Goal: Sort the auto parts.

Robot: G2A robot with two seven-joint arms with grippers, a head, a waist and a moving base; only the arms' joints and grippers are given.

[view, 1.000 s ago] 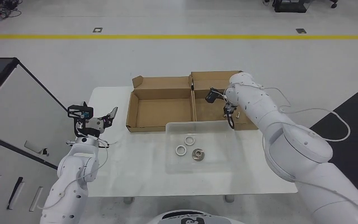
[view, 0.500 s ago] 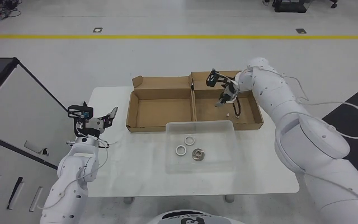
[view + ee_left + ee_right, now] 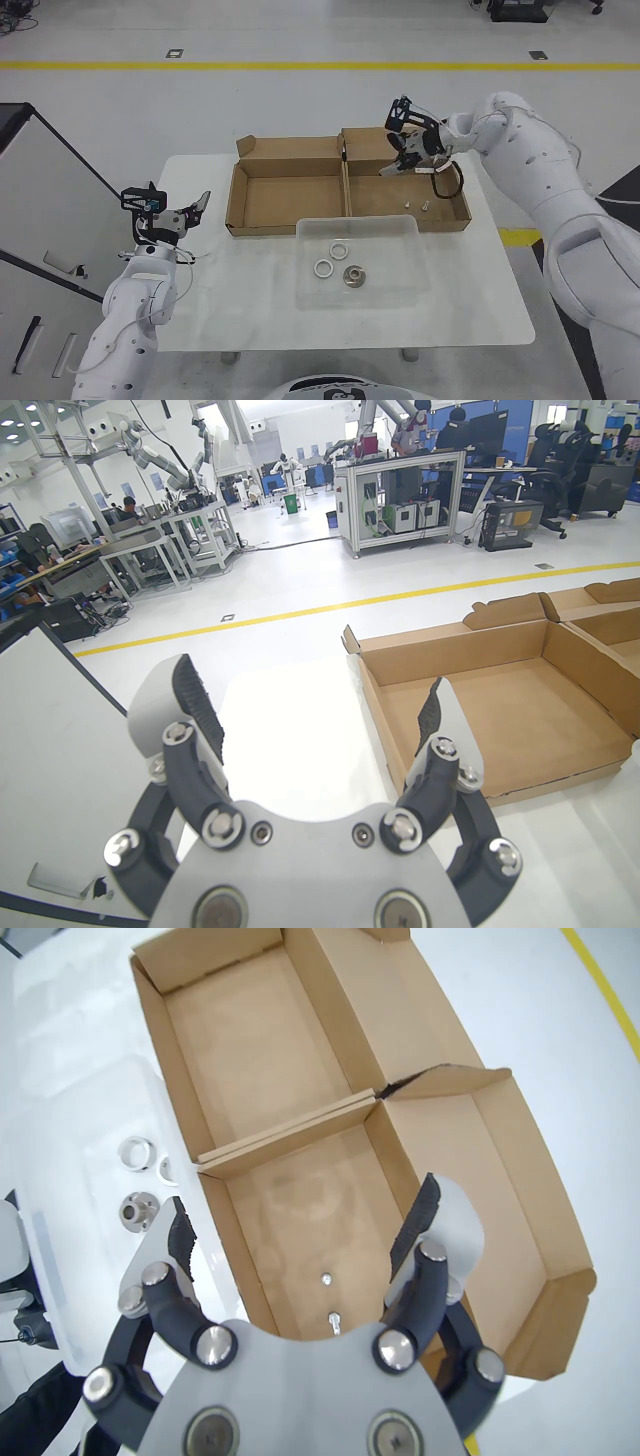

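Top view: our left claw [image 3: 320,700] and right claw [image 3: 305,1213] gape empty; two screws [image 3: 410,203] lie in the box [image 3: 375,195], three parts [image 3: 353,275] wait in the tray [image 3: 392,288].

Left hand [image 3: 311,672] spread wide, facing forward, right hand [image 3: 304,1190] spread wide, angled downward
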